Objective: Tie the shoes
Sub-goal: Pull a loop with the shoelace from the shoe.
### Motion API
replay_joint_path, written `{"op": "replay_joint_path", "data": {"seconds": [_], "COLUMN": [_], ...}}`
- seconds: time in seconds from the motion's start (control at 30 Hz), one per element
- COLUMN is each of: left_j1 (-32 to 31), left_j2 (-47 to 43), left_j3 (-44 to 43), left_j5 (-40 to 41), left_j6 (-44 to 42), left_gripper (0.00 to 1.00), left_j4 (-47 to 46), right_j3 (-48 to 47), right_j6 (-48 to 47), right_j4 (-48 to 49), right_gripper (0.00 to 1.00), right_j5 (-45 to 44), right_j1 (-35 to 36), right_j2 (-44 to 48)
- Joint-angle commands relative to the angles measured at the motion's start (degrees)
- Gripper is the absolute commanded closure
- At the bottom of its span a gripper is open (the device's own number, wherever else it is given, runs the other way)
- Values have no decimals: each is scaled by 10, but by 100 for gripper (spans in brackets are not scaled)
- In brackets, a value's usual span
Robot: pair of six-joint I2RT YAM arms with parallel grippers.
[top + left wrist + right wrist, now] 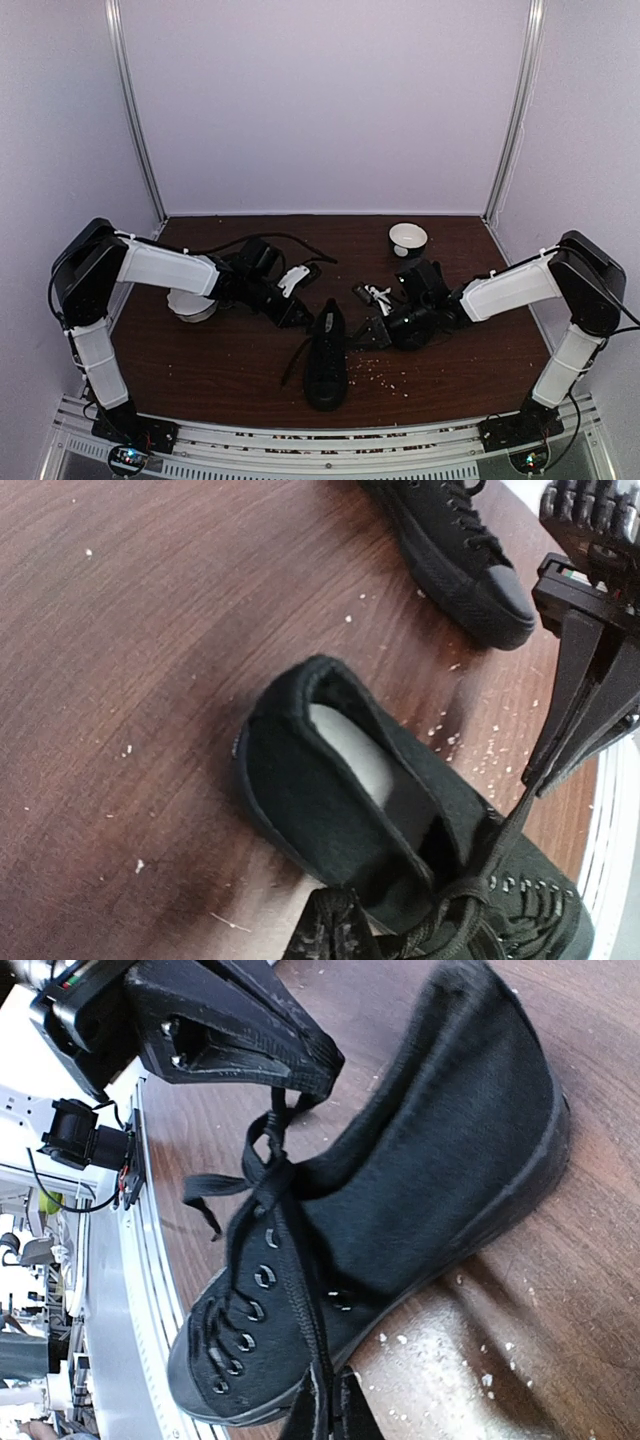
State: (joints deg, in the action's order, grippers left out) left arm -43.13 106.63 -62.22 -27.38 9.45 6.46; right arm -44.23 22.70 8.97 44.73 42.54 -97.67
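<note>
lying at the lower centre of the top view, a black shoe (326,360) rests on the brown desk (200,370), toe toward the bottom edge and heel opening toward the middle of the frame. both arms reach in to its upper end, one from each side.

in the right wrist view the left fingers (315,1065) come in from the upper left, pressed together on a strand of the shoe's black lace (262,1170), which rises from the crossed part above the eyelets. in the left wrist view the right fingers (537,773) hang at the right edge, squeezed tight on another strand that runs up from the tongue. a loose stretch of lace trails on the desk left of the shoe in the top view.

a second shoe (455,545) lies in the upper right of the left wrist view, well apart from the first.

a white bowl (408,238) stands upper right of centre in the top view, and a second white bowl (195,308) shows partly under the left arm. pale crumbs (385,375) are scattered on the desk right of the shoe.
</note>
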Motion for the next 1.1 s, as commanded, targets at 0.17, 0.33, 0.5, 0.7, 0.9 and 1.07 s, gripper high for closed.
{"op": "replay_joint_path", "data": {"seconds": [0.17,0.33,0.5,0.7,0.9,1.07], "left_j1": [3,2,12,36,57,57], "left_j2": [-67,-84,-66,-16,-8,-10], "left_j3": [41,54,57,44,66,72], "left_j5": [-69,-79,-97,-51,-29,-17], "left_j6": [40,30,69,129,152,142], "left_gripper": [100,100,100,100,100,100], "left_j4": [-169,-205,-254,-253,-243,-228], "right_j3": [-16,-26,-23,-25,-22,-28], "right_j6": [-24,-32,-35,-36,-38,-39], "right_j4": [-35,-46,-49,-49,-47,-45], "right_gripper": [100,100,100,100,100,100], "right_j5": [-3,-3,1,5,5,6], "right_j1": [6,7,7,11,13,13], "right_j2": [6,0,-5,-10,-20,-31]}}
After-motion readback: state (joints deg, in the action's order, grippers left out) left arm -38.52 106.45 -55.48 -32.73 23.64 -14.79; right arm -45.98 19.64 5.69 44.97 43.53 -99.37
